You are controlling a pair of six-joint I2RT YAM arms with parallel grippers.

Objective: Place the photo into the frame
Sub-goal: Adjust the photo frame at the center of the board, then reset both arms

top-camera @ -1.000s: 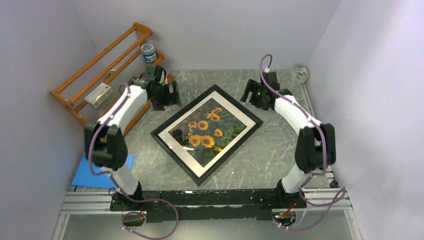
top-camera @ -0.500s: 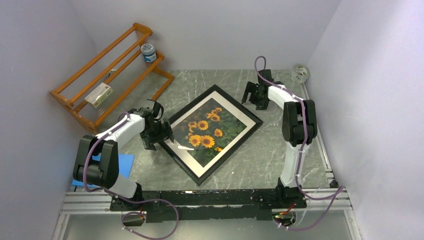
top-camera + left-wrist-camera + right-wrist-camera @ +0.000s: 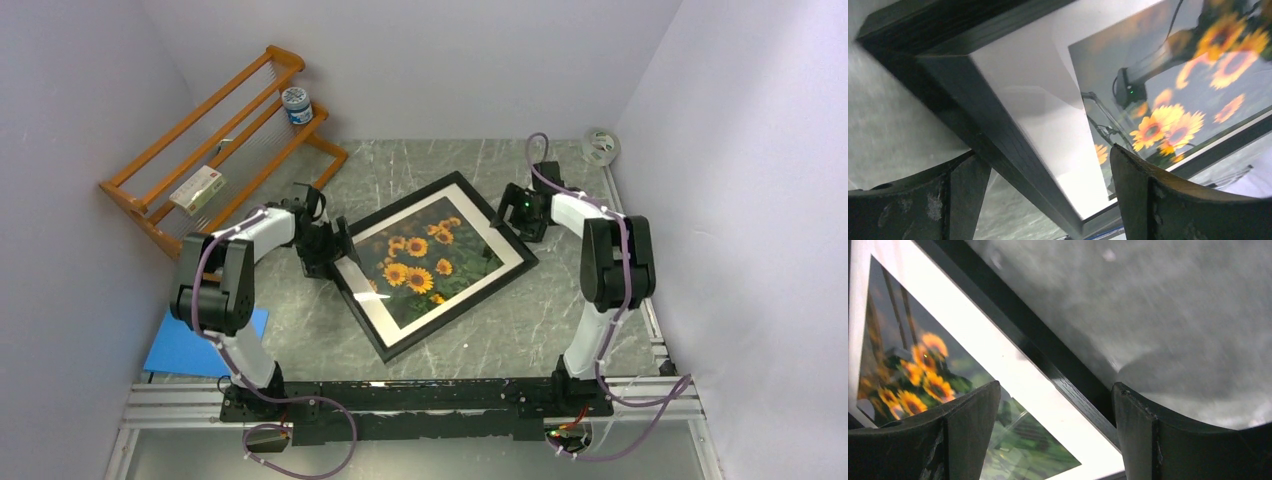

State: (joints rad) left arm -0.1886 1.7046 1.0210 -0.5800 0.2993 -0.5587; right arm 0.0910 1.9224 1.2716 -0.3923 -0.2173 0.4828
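Note:
The black frame (image 3: 462,311) lies flat and askew in the middle of the table. The sunflower photo (image 3: 420,265) shows inside it, behind glass, with a white border around it. My left gripper (image 3: 335,250) is low at the frame's left corner. In the left wrist view it (image 3: 1043,152) is open, its fingers either side of the black frame edge (image 3: 978,110), with the photo (image 3: 1158,125) beyond. My right gripper (image 3: 510,212) is at the frame's upper right side. It (image 3: 1055,385) is open too, astride the frame edge (image 3: 1048,350) beside the photo (image 3: 923,370).
An orange wooden rack (image 3: 215,150) stands at the back left with a small jar (image 3: 296,103) and a flat box (image 3: 197,188) on it. A blue sheet (image 3: 180,350) lies at the near left. A tape roll (image 3: 600,146) sits at the back right. Walls close three sides.
The left gripper came from beside the rack down to the frame's left corner. The right gripper dropped onto the frame's upper right side. The frame shifted right and turned slightly clockwise.

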